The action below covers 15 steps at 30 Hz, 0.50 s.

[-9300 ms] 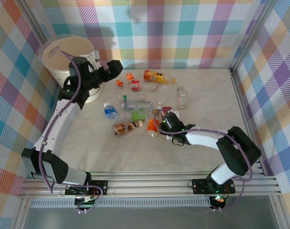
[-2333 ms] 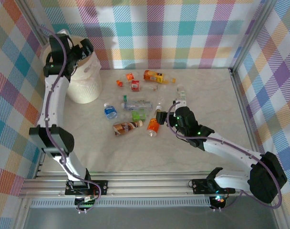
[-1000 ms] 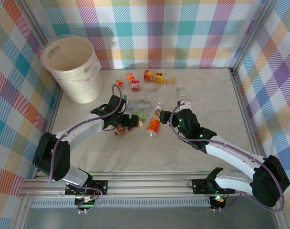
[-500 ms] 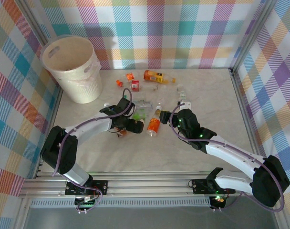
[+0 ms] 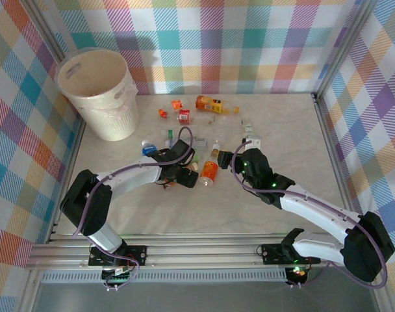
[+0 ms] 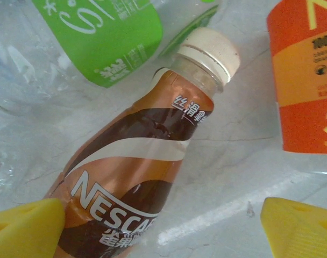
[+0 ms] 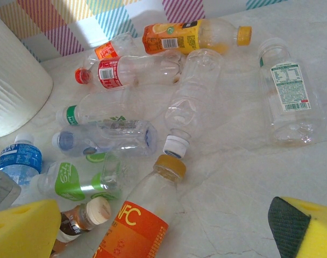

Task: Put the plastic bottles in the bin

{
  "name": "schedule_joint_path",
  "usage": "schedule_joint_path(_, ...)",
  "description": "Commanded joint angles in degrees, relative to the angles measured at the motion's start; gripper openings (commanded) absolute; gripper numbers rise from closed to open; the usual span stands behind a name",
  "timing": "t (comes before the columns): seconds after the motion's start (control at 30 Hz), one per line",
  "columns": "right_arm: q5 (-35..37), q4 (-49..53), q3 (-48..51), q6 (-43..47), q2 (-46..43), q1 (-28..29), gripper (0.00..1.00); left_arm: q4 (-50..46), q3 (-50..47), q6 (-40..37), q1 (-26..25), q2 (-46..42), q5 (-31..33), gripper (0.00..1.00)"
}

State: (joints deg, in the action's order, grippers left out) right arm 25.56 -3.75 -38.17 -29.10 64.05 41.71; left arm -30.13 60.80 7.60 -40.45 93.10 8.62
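The bin, a cream-white tub, stands at the far left corner. Several plastic bottles lie in a cluster mid-table. My left gripper is low over a brown Nescafe bottle. It is open, with the yellow fingertips on either side of the bottle's body and the left one close against it. My right gripper is open just right of the cluster. An orange-label NFC bottle lies below it and to its left, untouched. That orange bottle lies between the two grippers.
A green-label bottle lies just beyond the brown one. Farther back lie a clear white-capped bottle, an orange juice bottle, a red-label bottle and a blue-label bottle. Bare tabletop stretches right and front.
The left arm came down from over the bin to the cluster and slid right onto the brown bottle. Its fingers have begun to narrow. The right arm has risen and opened its gripper.
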Motion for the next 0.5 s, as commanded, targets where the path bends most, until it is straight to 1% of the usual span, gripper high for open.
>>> schedule_joint_path(0.0, 1.15, 0.01, 0.28, 1.18, -0.33, 0.3, 1.0, -4.78, 0.31, -0.47, -0.97, 2.65, 2.43, 0.93)
schedule_joint_path(0.13, 1.18, 0.14, 0.38, 1.07, -0.64, 0.3, 1.0, -5.15, 0.59, -1.46, -1.04, 4.2, 4.49, 0.91)
schedule_joint_path(0.23, 1.33, 0.23, 0.42, 1.26, -0.68, 0.3, 1.0, -5.88, 1.46, -2.47, -1.03, 5.78, 5.1, 0.85)
schedule_joint_path(0.37, 1.33, 0.5, 0.37, 1.2, -0.81, 0.29, 1.0, -5.68, 1.89, -2.7, -1.04, 6.39, 3.56, 0.76)
schedule_joint_path(0.47, 1.33, 0.54, 0.46, 1.07, -1.03, 0.3, 1.0, -4.86, 1.42, -2.5, -1.01, 6.22, 1.91, 0.72)
